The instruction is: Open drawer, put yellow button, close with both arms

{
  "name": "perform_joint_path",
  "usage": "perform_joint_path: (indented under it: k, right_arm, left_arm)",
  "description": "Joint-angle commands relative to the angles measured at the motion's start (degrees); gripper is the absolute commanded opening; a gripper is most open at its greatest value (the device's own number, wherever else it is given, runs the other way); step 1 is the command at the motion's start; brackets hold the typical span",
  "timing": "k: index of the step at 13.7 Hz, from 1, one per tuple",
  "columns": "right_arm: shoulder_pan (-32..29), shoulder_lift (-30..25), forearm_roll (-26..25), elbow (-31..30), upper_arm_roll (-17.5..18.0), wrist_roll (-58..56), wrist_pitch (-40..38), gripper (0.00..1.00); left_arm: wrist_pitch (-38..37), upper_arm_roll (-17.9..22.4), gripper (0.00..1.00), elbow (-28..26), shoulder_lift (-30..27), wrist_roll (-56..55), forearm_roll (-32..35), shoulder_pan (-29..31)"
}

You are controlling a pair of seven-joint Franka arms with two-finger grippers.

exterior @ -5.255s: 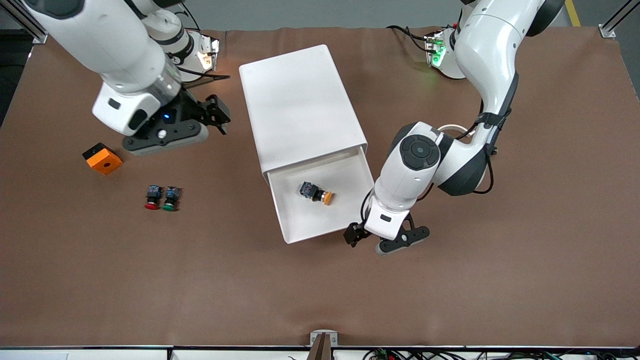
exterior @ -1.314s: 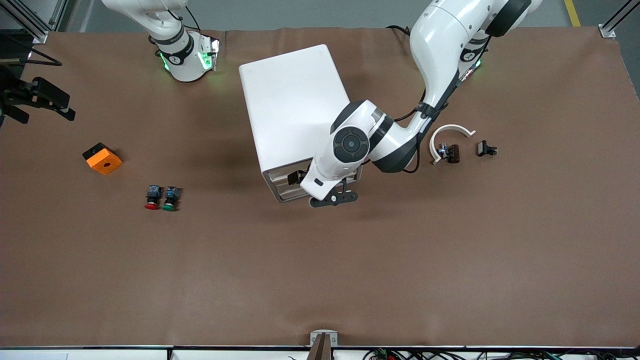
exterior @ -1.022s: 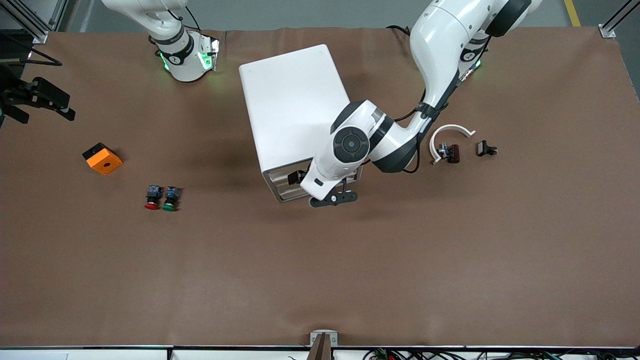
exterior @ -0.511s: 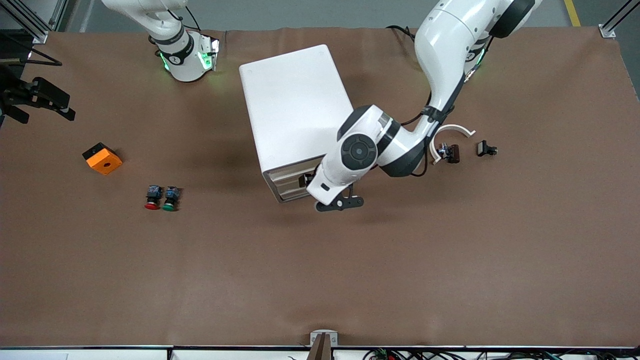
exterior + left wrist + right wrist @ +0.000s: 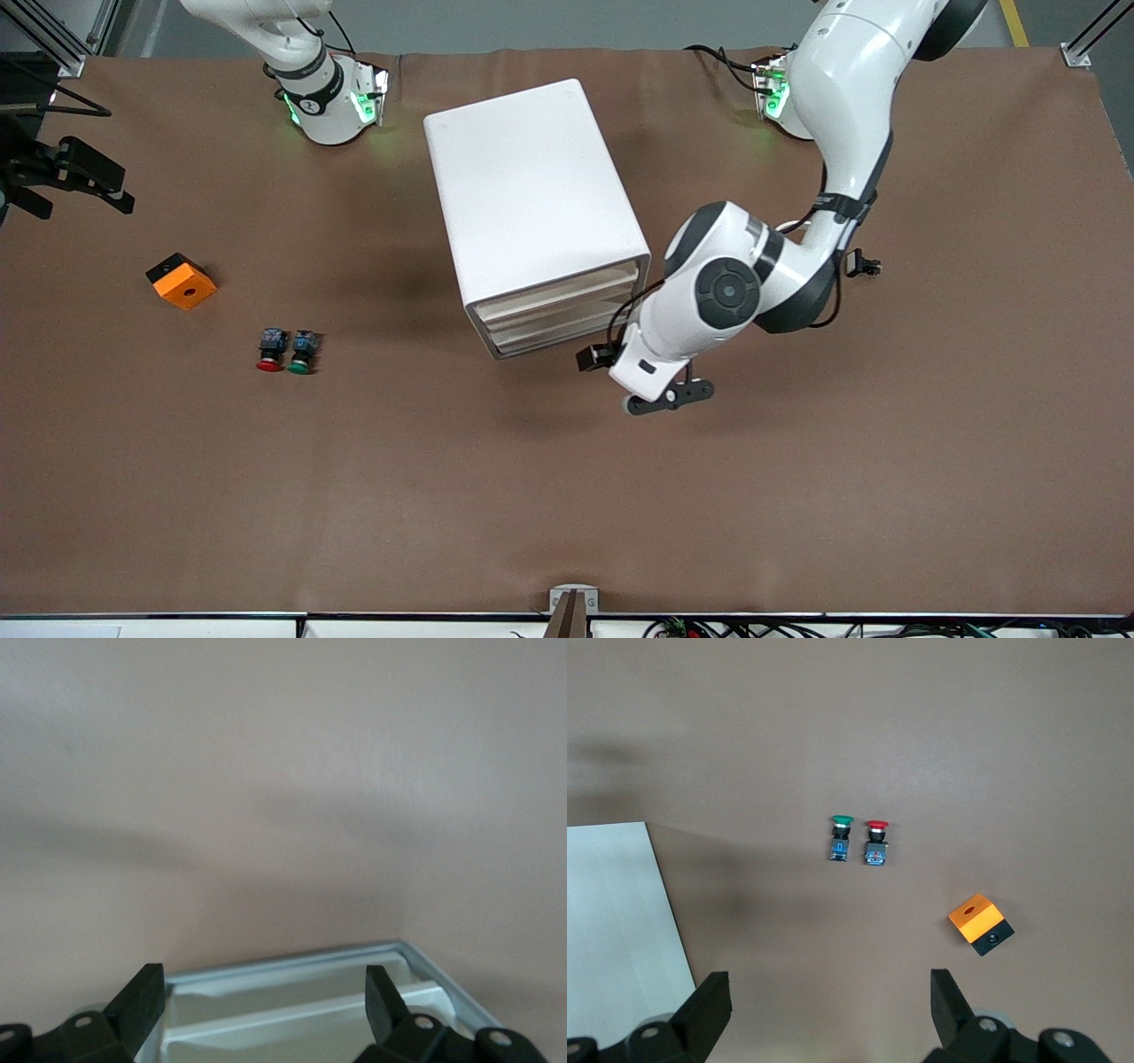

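The white cabinet [image 5: 532, 195] stands mid-table with all three drawers pushed in. The drawer [image 5: 558, 285], the uppermost one, sits flush with the two below it. The yellow button is hidden from every view. My left gripper [image 5: 595, 356] hovers just off the cabinet's lower front corner, toward the left arm's end, open and holding nothing. In the left wrist view the drawer fronts [image 5: 301, 1014] show between its fingers [image 5: 264, 1005]. My right gripper [image 5: 71, 182] waits high up at the right arm's end of the table, and the right wrist view shows it open [image 5: 831, 1005] and empty.
A red-capped button [image 5: 269, 349] and a green-capped button [image 5: 301, 350] lie side by side toward the right arm's end. An orange block [image 5: 182, 281] with a hole sits beside them, farther from the camera. A small black part [image 5: 861, 263] pokes out beside the left arm.
The drawer that stood open with the yellow button inside is now shut. My left gripper has drawn back from the drawer fronts toward the left arm's end. The right arm has drawn back toward its own end of the table.
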Motion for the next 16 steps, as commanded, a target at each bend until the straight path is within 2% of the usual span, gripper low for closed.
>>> perform_joint_path:
  k: [1,5,6,11,13,16]
  right_arm:
    - [-0.9,-0.1,-0.6,0.8,0.8,-0.1,-0.9,1.00]
    - [-0.9,-0.1,-0.6,0.8,0.8,-0.1,-0.9,1.00]
    - [-0.9,-0.1,-0.7,0.7,0.8,-0.1,-0.9,1.00]
    - [0.0,0.3,-3.3,0.7,1.2,0.0,-3.9,1.00]
    - [0.0,0.5,-3.2,0.7,1.2,0.0,-4.1,1.00]
    - [-0.1,0.5,-3.2,0.7,1.2,0.0,-4.1,1.00]
  left_arm:
    - [-1.5,0.0,1.00,-1.4,-4.2,2.3,0.6,4.2]
    - [-12.2,0.0,1.00,-1.7,-9.9,3.5,15.6,7.7]
    - [-15.2,-0.1,1.00,-1.7,-11.7,4.0,17.3,9.4]
    - [-27.3,-0.1,1.00,-1.6,-21.6,15.3,17.4,18.6]
    - [-33.2,-0.2,1.00,-1.7,-25.0,16.1,17.4,20.9]
    - [-36.8,-0.4,1.00,-2.0,-30.4,20.9,16.8,23.6]
